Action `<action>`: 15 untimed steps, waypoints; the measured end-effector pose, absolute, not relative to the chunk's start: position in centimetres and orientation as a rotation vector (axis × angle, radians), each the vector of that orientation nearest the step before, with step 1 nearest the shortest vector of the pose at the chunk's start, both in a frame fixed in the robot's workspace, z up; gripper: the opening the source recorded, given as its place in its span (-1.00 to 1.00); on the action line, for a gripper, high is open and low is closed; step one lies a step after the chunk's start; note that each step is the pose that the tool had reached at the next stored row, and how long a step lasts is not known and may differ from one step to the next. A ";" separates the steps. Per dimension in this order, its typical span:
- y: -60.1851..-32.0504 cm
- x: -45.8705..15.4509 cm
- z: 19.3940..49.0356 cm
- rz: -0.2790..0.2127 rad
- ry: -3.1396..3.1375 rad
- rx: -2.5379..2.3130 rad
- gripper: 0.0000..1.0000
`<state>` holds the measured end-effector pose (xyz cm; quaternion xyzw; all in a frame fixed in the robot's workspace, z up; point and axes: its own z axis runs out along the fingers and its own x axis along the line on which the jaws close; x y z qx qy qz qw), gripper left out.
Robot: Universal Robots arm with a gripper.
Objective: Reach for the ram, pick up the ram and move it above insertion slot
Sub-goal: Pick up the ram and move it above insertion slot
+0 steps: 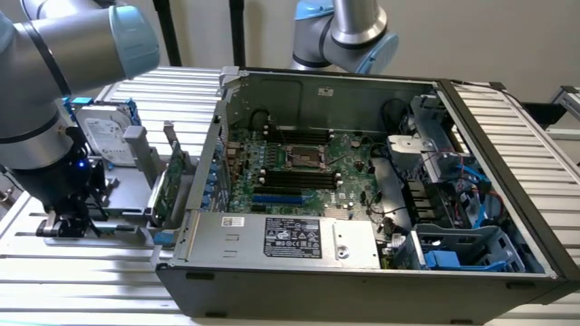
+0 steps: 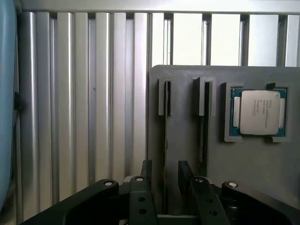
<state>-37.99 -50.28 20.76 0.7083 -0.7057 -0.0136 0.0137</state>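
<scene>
Currently reach about done: pincer [image 2: 165, 165] open, straddling ram [image 2: 167, 138] in holder [image 2: 253, 164] near worktop [image 1: 91, 285] edge; not gripped, not lifted, insertion slot [image 1: 299, 178] well apart.

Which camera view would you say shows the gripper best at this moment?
The wrist view: the gripper is close up, its fingers open over the gray holder. The exterior view shows the gripper from afar, down at the holder.

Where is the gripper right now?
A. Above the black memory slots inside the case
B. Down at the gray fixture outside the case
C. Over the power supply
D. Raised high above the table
B: the gripper sits low over the gray fixture, on the exterior view's left of the case.
</scene>
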 end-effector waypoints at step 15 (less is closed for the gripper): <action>-50.3 -38.4 19.8 -0.042 -2.197 2.206 -0.57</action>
